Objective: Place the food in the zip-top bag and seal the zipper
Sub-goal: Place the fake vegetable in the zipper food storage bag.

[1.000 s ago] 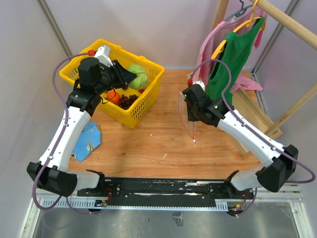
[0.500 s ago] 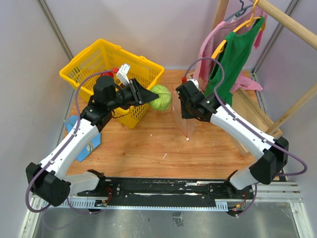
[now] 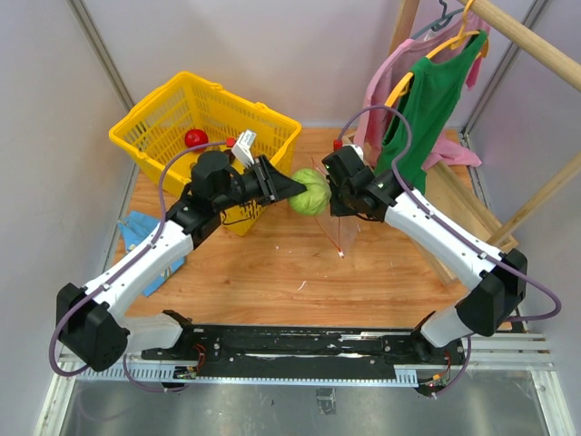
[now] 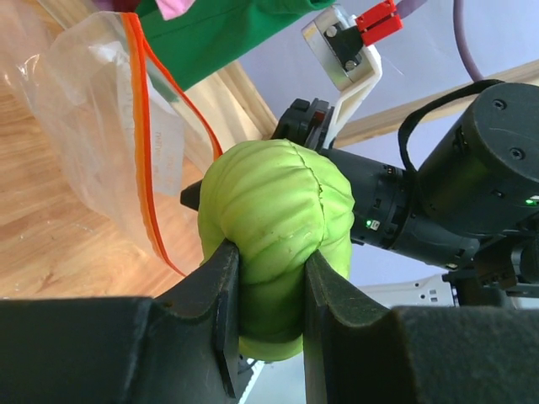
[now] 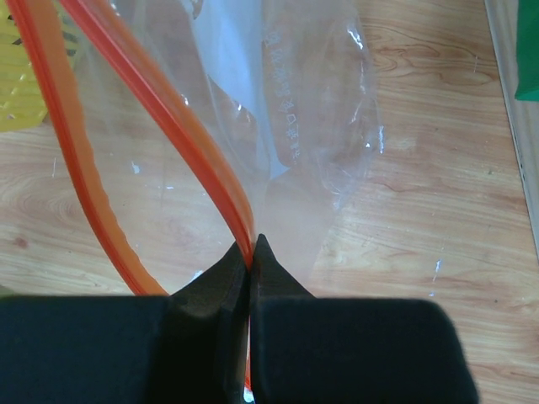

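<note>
My left gripper (image 3: 295,189) is shut on the light-green ball (image 3: 311,192), held in the air just left of the zip-top bag (image 3: 341,222). In the left wrist view the fingers squeeze the ball (image 4: 274,219) right in front of the bag (image 4: 88,118), whose red-orange zipper (image 4: 141,160) gapes. My right gripper (image 3: 338,195) is shut on the zipper strip (image 5: 185,135) and holds the clear bag (image 5: 290,109) hanging with its lower end near the table. A red round fruit (image 3: 196,138) lies in the yellow basket.
The yellow mesh basket (image 3: 163,109) stands at the back left. A blue cloth (image 3: 138,229) lies on the table's left edge. Green and pink clothes (image 3: 427,95) hang on a wooden rack (image 3: 508,213) at the back right, close behind the right arm.
The left arm lifted the green ball out of the basket and carried it right, up to the bag's mouth. The right gripper, still pinching the bag, shifted slightly left and back.
</note>
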`<state>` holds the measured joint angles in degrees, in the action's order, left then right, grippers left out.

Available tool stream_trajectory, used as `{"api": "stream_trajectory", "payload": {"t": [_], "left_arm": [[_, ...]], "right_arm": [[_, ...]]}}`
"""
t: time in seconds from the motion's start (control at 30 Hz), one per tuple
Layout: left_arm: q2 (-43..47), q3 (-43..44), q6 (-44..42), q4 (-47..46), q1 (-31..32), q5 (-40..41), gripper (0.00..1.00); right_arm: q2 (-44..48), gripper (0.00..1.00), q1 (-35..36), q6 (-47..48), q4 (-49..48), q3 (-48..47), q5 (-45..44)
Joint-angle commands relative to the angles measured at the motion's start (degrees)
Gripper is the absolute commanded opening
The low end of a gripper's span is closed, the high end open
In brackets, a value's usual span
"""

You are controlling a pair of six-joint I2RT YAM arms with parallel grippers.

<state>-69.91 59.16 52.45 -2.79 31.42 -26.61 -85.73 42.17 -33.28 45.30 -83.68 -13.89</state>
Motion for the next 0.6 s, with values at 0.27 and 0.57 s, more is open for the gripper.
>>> {"api": "stream_trajectory", "payload": {"t": [0.27,0.57], "left_arm": [[-4.4,-0.5,-2.8,11.5,2.1,15.7,0.00],[-6.3,4.1,-5.2,17.5,4.2,22.2,0.00]], "right_arm": [[4.8,0.01,0.8,0.9,-11.2,1.7,10.0],[5.0,0.01,0.5,1.0,-14.1,3.3,14.0]]}}
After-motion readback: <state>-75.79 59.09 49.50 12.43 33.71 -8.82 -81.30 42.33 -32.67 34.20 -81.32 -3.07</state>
